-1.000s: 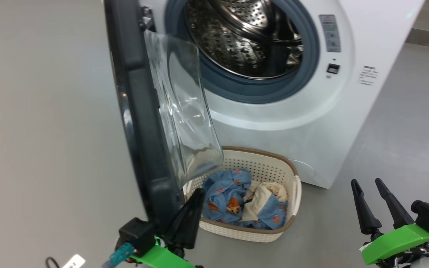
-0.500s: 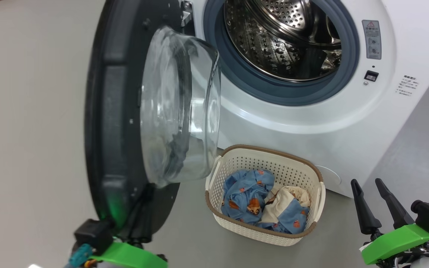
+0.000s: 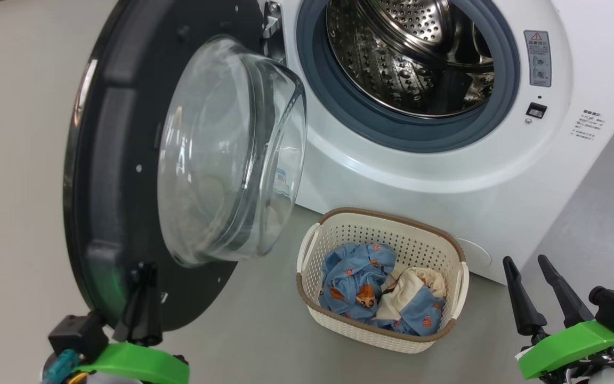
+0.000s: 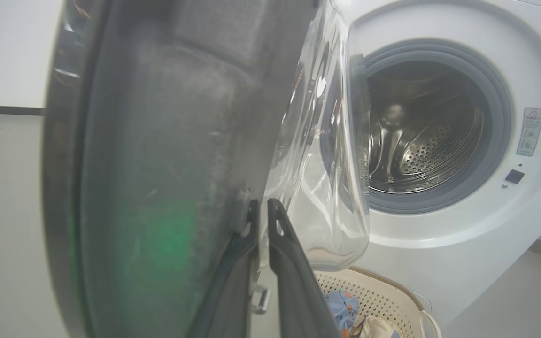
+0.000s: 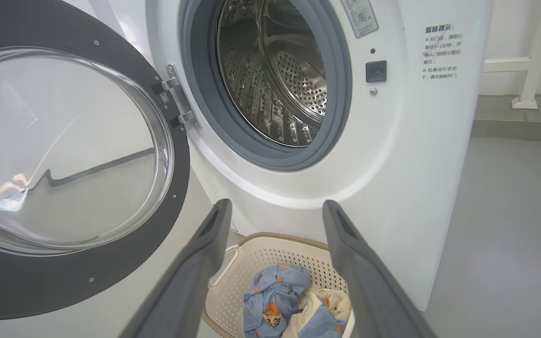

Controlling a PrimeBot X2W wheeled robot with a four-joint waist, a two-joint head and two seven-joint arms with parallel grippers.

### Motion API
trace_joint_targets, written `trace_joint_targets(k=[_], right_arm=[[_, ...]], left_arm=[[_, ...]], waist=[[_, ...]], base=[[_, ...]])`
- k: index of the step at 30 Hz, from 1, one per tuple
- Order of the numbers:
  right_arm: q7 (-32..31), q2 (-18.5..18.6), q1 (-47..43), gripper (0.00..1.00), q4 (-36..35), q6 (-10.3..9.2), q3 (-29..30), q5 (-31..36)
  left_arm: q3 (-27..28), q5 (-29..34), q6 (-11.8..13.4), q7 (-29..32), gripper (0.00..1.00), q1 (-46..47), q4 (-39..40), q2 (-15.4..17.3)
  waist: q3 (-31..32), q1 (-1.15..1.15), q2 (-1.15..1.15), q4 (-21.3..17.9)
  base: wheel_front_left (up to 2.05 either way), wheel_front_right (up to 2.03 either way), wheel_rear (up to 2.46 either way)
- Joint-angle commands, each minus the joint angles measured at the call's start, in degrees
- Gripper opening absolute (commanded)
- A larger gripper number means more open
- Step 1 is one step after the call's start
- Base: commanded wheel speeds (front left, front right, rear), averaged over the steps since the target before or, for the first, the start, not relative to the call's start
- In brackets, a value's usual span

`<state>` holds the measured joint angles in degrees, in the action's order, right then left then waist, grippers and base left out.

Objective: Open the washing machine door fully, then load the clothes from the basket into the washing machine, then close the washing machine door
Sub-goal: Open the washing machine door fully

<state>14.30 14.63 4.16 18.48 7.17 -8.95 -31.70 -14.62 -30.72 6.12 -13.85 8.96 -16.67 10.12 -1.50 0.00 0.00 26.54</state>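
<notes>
The washing machine door [image 3: 120,160] stands swung out at the left of the head view, its inner black face and clear glass bowl [image 3: 221,154] turned toward the camera. The left gripper [image 4: 262,209] sits at the door's lower rim, at the lower left of the head view; its two dark fingers are pressed together with nothing clamped between them, and they lie against the door's inner face just below the bowl. In the left wrist view the door and bowl stand close in front, covering the left part of the drum mouth. The right gripper [image 3: 524,261] hangs at the lower right with its fingers spread wide and empty, well apart from everything. In the right wrist view the basket [image 3: 371,330] shows between those fingers, low in the frame. The basket stands on the grey floor [image 3: 19,160] just before the washing machine [image 3: 445,213], below its opening and to the right of the door's lower edge. The clothes [image 3: 360,282] lie bundled inside it, blue printed fabric to the left and cream fabric to the right. Above, at the top centre, the grey-blue seal [image 3: 339,106] rings the steel drum [image 3: 408,53]. The door's hinge [image 3: 272,21] sits at the seal's left, and a small black latch socket [image 3: 536,110] at its right.
</notes>
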Motion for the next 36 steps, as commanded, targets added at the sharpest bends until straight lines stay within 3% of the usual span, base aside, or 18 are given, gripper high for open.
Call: trace_joint_targets(k=[1, 15, 36], right_arm=[[0.7, 1.4, 0.3, 1.00, -1.6, 0.32, -0.8, 0.8], [0.7, 2.6, 1.2, 1.00, -1.8, 0.32, -0.8, 0.9], [0.7, 4.8, 4.1, 1.00, -1.8, 0.32, -1.9, 1.0]], left_arm=[[3.9, -0.7, 0.7, -1.1, 0.00, 3.1, 1.9, 2.7], [10.9, 1.4, 1.3, -1.1, 0.00, 8.0, -1.6, 4.3], [25.0, 9.6, -3.9, -1.1, 0.00, 18.6, -14.2, 2.8]], waist=[[-0.1, 0.00, 0.00, 0.0], [-2.3, 0.00, 0.00, 0.1], [-6.8, 0.00, 0.00, -0.7]], base=[[0.00, 0.00, 0.00], [0.00, 0.00, 0.00], [0.00, 0.00, 0.00]])
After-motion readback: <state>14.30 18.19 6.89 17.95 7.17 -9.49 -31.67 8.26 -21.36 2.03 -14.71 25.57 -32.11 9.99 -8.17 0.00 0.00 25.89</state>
